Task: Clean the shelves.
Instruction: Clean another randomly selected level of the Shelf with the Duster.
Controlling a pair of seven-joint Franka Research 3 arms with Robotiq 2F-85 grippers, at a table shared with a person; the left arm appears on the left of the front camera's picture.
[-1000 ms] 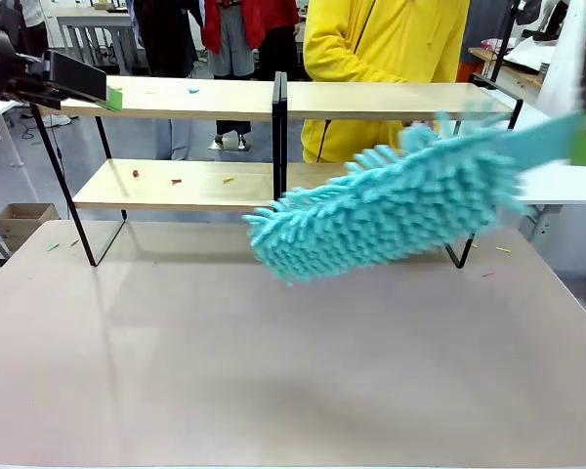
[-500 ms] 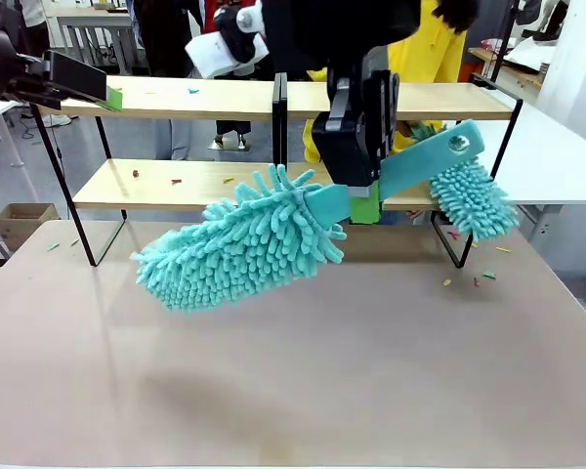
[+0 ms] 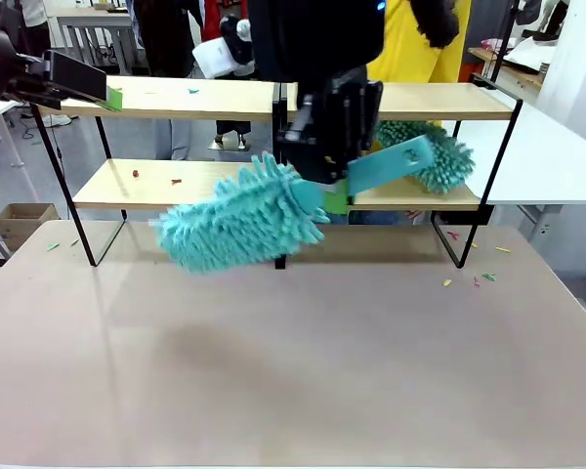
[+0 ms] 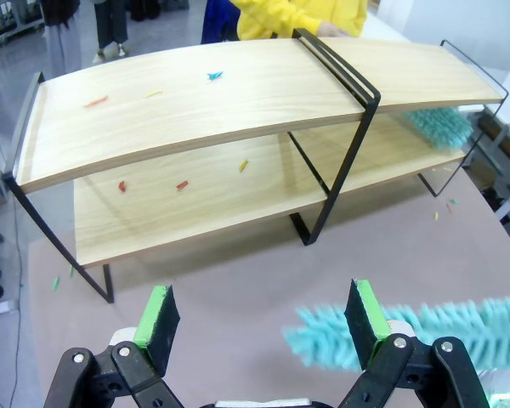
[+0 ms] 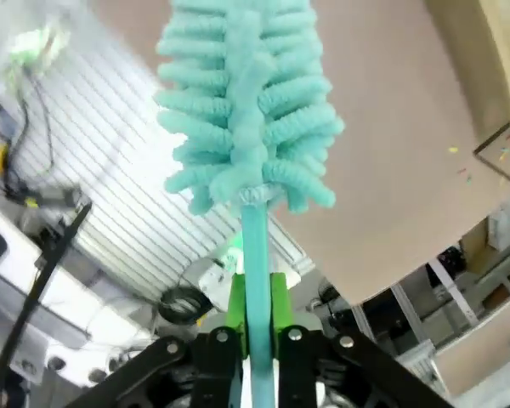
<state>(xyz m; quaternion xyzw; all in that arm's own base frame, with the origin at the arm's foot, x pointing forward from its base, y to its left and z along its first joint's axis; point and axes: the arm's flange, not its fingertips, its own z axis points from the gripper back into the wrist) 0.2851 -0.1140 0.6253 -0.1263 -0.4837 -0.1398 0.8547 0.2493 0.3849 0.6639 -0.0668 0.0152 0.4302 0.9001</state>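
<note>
Teal duster [image 3: 239, 220] swung nearer shelves [image 3: 156, 98], pale boards, black frame [image 3: 279, 98], coloured scraps [image 4: 180, 184]

Ahead of my left gripper [image 4: 263, 316] stand the shelves [image 4: 195, 102], with small coloured scraps [image 4: 180, 184] on both boards. The beige tabletop [image 4: 238, 285] beneath it carries a few more scraps [image 4: 437, 215].

Bright even light, motion blur, fisheye edges

Motion-blurred duster [image 4: 459, 327], coloured scraps [image 4: 180, 184] (perhaps paper) too small to identify
</note>
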